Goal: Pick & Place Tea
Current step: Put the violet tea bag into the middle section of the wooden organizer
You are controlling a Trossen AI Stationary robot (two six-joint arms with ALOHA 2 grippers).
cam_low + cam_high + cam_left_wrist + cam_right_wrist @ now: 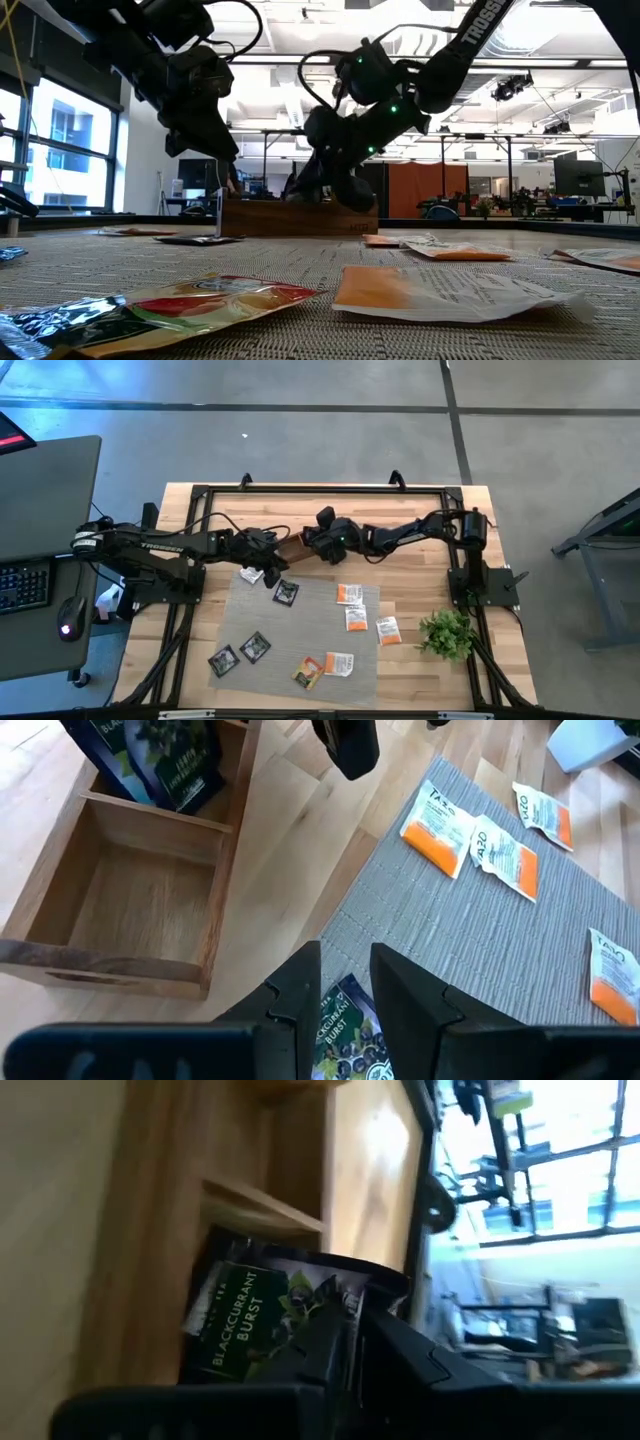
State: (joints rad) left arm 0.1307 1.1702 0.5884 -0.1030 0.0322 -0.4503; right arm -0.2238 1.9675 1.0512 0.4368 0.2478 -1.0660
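My right gripper (345,1342) pinches a black sachet (250,1325) upright inside the wooden box (130,910); my left gripper (345,1005), narrowly parted, hovers directly above another black sachet (345,1035).

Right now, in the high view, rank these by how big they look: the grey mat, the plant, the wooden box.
1. Mat
2. Plant
3. Box, which is partly hidden, so its place below the plant is unsure.
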